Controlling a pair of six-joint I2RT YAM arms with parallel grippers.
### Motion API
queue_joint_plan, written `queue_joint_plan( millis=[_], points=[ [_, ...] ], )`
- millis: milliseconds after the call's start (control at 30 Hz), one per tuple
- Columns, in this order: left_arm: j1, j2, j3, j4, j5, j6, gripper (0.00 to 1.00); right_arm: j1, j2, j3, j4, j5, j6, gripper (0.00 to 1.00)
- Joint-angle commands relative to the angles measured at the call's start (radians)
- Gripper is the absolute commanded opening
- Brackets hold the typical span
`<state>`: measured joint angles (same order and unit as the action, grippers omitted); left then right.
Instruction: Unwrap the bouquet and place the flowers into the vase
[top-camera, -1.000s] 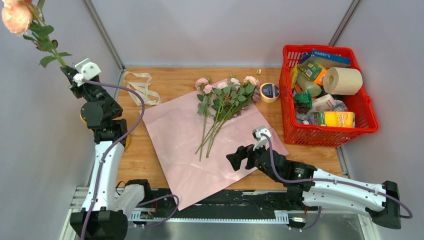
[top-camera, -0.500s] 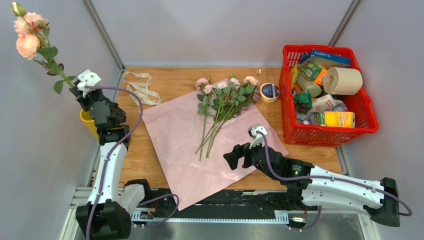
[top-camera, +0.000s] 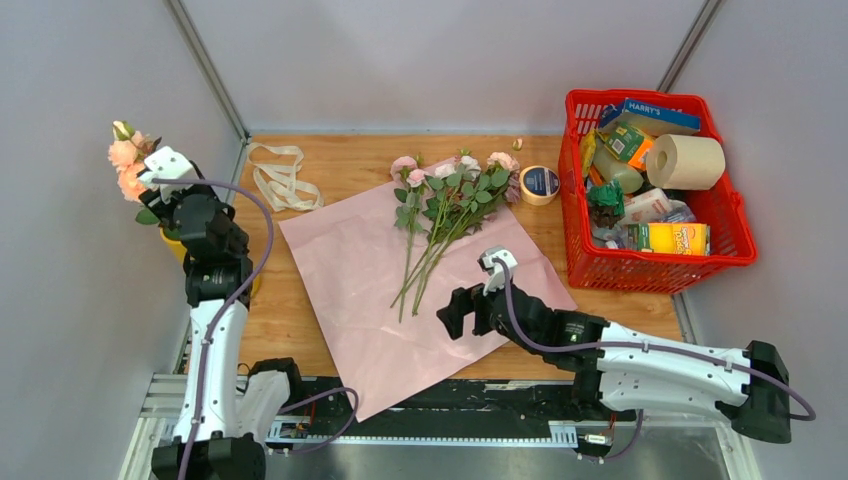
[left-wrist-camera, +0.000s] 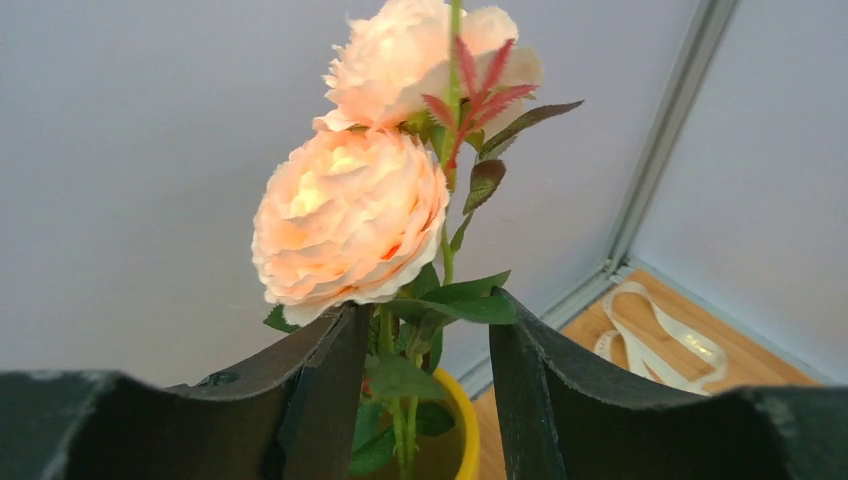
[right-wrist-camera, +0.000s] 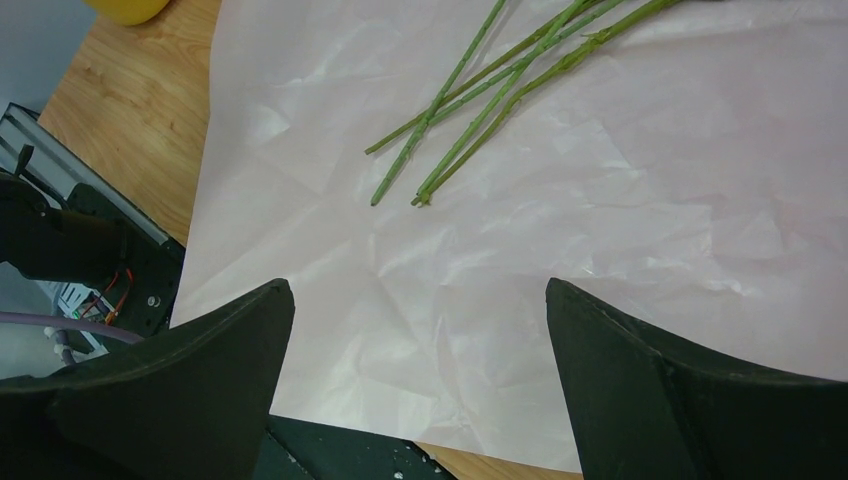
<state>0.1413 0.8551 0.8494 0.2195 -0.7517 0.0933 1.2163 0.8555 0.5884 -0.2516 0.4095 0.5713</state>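
Note:
The bouquet lies undone: its pink wrapping paper (top-camera: 350, 270) is spread flat, and the flowers (top-camera: 440, 205) rest on its far part, their green stems (right-wrist-camera: 480, 90) pointing toward me. One peach rose stem (left-wrist-camera: 350, 215) stands in the yellow vase (left-wrist-camera: 462, 430) at the table's left edge. My left gripper (left-wrist-camera: 430, 305) is open around that stem just above the vase rim, and its fingers are clear of the stem. From above, the left gripper (top-camera: 175, 200) hides most of the vase (top-camera: 172, 242). My right gripper (right-wrist-camera: 420, 290) hangs wide open and empty over the paper's near edge.
A cream ribbon (top-camera: 280, 175) lies loose at the back left. A tape roll (top-camera: 540, 184) sits beside the flower heads. A red basket (top-camera: 735, 235) full of groceries and a paper roll (top-camera: 690, 160) fills the right side. Grey walls stand close on the left.
The left arm has brought the peach rose down from high up into the vase, and its jaws have opened off the stem. The right gripper has crept leftward over the paper.

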Motion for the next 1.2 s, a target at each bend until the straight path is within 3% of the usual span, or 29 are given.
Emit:
queue_joint_plan(
  millis=[0, 67, 267, 433, 533, 700, 800, 900, 1000, 1167],
  points=[
    [0.009, -0.073, 0.109, -0.294, 0.133, -0.256, 0.56, 0.006, 0.045, 0.062, 0.006, 0.032, 0.071, 1.00],
    [0.009, -0.105, 0.123, -0.360, 0.213, -0.349, 0.56, 0.003, 0.074, 0.080, 0.000, 0.057, 0.110, 1.00],
    [0.009, -0.198, 0.165, -0.497, 0.504, -0.440, 0.56, -0.004, 0.191, 0.155, -0.006, 0.152, 0.197, 1.00],
    [0.009, -0.215, 0.194, -0.614, 0.883, -0.538, 0.56, -0.070, 0.321, 0.224, -0.006, 0.175, 0.262, 1.00],
    [0.009, -0.220, 0.165, -0.643, 1.031, -0.596, 0.56, -0.122, 0.404, 0.266, 0.018, 0.154, 0.266, 0.94],
    [0.007, -0.252, 0.079, -0.638, 1.273, -0.633, 0.56, -0.196, 0.543, 0.324, 0.104, 0.005, 0.185, 0.70],
    [0.007, -0.278, 0.015, -0.644, 1.261, -0.635, 0.55, -0.204, 0.585, 0.370, 0.115, -0.056, 0.124, 0.68],
    [0.007, -0.288, -0.033, -0.644, 1.246, -0.624, 0.55, -0.204, 0.597, 0.387, 0.115, -0.112, 0.056, 0.74],
    [0.006, -0.248, -0.062, -0.632, 1.275, -0.627, 0.55, -0.204, 0.573, 0.375, 0.115, -0.167, 0.026, 0.74],
    [-0.110, -0.171, -0.069, -0.595, 1.165, -0.587, 0.55, -0.204, 0.476, 0.308, 0.115, -0.202, -0.017, 0.78]
  ],
)
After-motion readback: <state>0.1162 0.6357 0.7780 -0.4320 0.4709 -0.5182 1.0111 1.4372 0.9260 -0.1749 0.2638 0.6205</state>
